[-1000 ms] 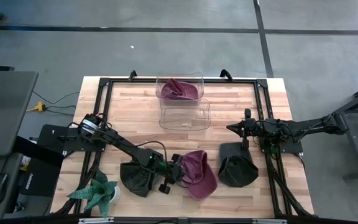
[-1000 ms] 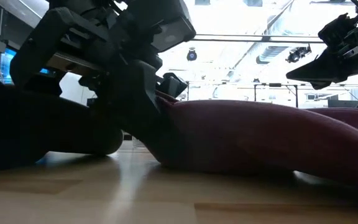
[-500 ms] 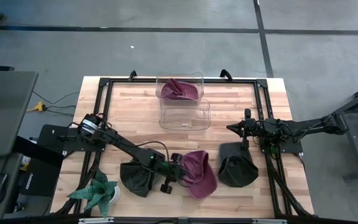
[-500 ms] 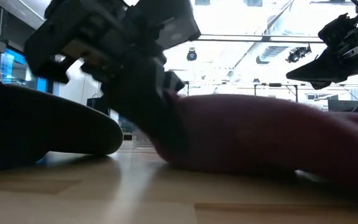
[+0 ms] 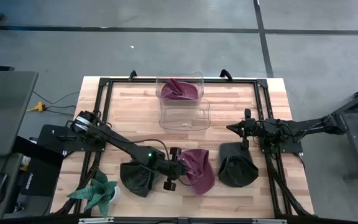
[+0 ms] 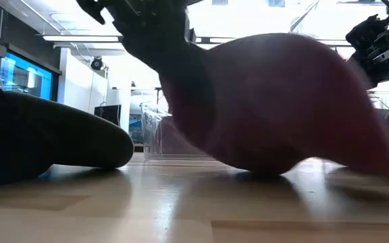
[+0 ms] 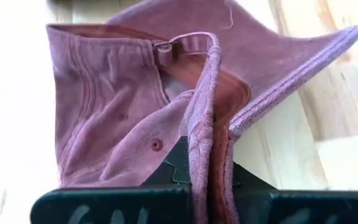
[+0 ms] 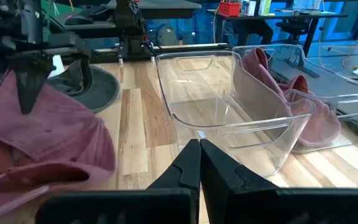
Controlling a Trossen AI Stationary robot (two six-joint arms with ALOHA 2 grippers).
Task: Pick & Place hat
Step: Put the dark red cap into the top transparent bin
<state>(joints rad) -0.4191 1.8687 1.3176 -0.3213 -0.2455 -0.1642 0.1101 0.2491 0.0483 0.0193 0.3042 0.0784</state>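
The left gripper (image 5: pixel 178 165) was clamped tight on the rear edge of the maroon hat (image 5: pixel 197 170), with fabric pinched between both fingers (image 7: pixel 178 163). Within the preceding second the hat had risen from lying flat on the table (image 5: pixel 253 124) to hanging partly lifted, bulging upward in the low view (image 6: pixel 275 101). Judged from this, the pick was secured and the carry was beginning.

At 9 o'clock of the hat lay a dark hat (image 5: pixel 135 176); at 3 o'clock lay a second dark hat (image 5: pixel 237 165). The right gripper (image 5: pixel 234 128) waited at 1 o'clock, its fingers pressed together on nothing.

Farther off, at 12 o'clock, the near clear bin (image 5: pixel 185 114) held nothing. The far clear bin (image 5: pixel 180 78), touching it, already held a second maroon hat (image 5: pixel 180 89).
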